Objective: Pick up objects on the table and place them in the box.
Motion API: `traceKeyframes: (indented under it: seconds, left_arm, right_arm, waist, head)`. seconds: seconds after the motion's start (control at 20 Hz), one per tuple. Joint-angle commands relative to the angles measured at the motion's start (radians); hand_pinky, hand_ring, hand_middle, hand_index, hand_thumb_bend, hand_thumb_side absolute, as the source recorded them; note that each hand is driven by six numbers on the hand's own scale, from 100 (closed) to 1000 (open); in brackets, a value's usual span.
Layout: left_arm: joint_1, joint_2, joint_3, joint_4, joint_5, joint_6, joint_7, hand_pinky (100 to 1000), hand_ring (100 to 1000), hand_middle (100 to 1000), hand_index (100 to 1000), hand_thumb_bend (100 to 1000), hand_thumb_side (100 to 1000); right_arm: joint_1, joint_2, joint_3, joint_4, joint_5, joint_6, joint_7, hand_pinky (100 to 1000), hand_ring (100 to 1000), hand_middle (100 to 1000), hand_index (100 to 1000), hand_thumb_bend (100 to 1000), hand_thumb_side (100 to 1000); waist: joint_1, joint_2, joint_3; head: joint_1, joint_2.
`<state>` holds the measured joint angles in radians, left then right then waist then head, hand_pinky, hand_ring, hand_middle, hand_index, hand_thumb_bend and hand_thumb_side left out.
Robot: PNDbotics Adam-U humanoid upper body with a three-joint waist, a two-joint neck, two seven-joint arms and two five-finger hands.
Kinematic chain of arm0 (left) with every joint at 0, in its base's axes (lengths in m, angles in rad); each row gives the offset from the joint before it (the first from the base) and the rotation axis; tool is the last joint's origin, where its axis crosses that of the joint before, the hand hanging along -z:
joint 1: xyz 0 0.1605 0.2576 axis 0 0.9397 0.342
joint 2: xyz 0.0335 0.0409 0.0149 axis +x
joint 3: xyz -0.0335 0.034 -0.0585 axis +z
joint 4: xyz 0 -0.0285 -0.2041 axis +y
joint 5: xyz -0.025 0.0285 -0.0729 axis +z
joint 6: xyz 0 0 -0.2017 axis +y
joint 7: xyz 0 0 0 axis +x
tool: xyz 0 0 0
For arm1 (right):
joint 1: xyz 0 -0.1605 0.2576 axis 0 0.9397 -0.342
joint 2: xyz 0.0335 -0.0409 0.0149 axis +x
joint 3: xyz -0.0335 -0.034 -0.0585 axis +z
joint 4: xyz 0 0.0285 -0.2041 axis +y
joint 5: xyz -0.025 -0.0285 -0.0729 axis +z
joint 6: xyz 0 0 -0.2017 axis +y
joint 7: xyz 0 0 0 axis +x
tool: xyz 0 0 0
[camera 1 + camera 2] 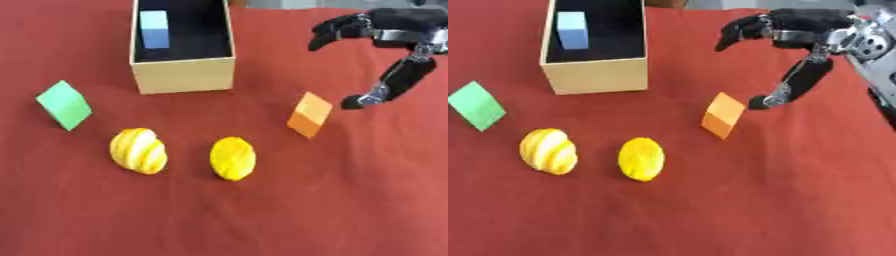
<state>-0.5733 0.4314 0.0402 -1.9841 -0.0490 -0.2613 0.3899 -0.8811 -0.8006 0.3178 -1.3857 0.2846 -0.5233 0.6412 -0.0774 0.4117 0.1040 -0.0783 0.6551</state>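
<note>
Red cloth covers the bench (350,210). Tan box (184,75) holds one blue block (155,29). Right hand (798,35) hovers, fingers spread, gripping nothing.

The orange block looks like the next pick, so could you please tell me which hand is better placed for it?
Right. The right hand hovers open beside the orange block, fingers spread above it. No left hand shows in either view.

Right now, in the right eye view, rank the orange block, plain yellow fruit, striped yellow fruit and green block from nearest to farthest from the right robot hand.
Measured from the right robot hand:
1. Orange block, just below-left of its lowest fingertip.
2. Plain yellow fruit, front centre.
3. Striped yellow fruit, front left.
4. Green block, far left edge.
</note>
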Motion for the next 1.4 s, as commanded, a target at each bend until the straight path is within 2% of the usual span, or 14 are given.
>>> traceKeyframes:
  seconds: [0.05, 0.4, 0.9, 1.4]
  left_arm:
    - [-0.016, 0.011, 0.002, -0.016, 0.004, 0.001, -0.006, 744, 752, 755, 862, 271, 696]
    - [-0.02, 0.011, 0.0, -0.016, 0.006, 0.002, -0.009, 744, 752, 755, 862, 271, 697]
    - [-0.025, 0.009, -0.004, -0.016, 0.01, 0.002, -0.015, 744, 752, 756, 862, 269, 698]
    - [-0.027, 0.008, -0.008, -0.016, 0.014, 0.003, -0.019, 744, 753, 756, 862, 266, 701]
  right_arm:
    - [-0.022, -0.009, -0.003, 0.021, 0.013, -0.182, 0.194, 936, 1000, 858, 907, 543, 146]
    - [-0.006, -0.009, 0.004, 0.037, 0.055, -0.232, 0.187, 932, 1000, 862, 904, 573, 146]
    - [0.015, -0.001, 0.033, 0.041, 0.091, -0.294, 0.193, 932, 1000, 881, 904, 570, 143]
    - [0.023, 0.016, 0.06, 0.067, 0.11, -0.319, 0.227, 936, 1000, 880, 899, 564, 148]
  waist:
    - [0.002, -0.029, 0.001]
    - [0.0, -0.029, 0.004]
    - [-0.001, -0.024, 0.008]
    - [-0.001, -0.022, 0.01]
  head:
    - [-0.007, 0.01]
    - [-0.002, 0.02]
    - [0.01, 0.003]
    - [0.013, -0.002]
